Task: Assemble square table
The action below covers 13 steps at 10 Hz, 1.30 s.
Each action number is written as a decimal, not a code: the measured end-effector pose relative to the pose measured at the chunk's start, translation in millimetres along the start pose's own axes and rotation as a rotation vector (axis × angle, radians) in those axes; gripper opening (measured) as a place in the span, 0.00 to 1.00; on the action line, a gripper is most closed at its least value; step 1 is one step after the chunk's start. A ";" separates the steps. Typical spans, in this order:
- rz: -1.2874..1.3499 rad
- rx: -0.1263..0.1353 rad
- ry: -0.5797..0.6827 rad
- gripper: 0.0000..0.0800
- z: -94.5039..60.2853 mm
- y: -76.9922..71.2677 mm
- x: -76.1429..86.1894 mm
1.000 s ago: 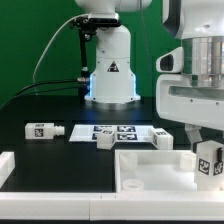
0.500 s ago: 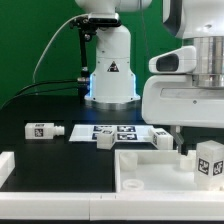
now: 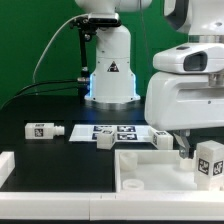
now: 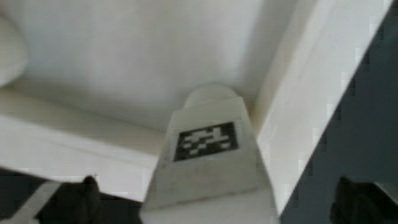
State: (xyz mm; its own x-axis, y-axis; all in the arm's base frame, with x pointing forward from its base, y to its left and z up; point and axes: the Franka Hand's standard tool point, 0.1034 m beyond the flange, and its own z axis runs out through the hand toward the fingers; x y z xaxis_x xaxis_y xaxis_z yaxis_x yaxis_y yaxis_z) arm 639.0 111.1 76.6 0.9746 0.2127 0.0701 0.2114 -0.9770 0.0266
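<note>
The square table top is a white tray with a raised rim, at the front of the exterior view. One tagged white leg stands at its near right corner. In the wrist view this leg lies between my fingers, over the top. My gripper hangs just above that leg. It is open: a dark finger shows on each side, with a gap to the leg. A second leg lies at the exterior view's left. Two more legs lie beside the marker board.
The marker board lies flat behind the table top. A plain white bar sits at the front left edge. The arm's base stands at the back centre, with a cable to its left.
My hand has turned or shifted toward the exterior view's left and now fills more of the picture. The leg at the corner has stayed in place.
</note>
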 end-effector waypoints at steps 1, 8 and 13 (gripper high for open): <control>0.063 0.003 0.000 0.66 0.0 -0.4 0.0; 0.873 -0.039 -0.020 0.36 -0.4 -5.6 2.5; 1.392 0.007 -0.013 0.36 0.7 -0.2 1.6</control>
State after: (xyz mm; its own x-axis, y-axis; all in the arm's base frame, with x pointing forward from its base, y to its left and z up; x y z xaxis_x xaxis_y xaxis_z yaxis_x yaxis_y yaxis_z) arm 640.6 111.7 76.0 0.3821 -0.9238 0.0251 -0.9217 -0.3829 -0.0616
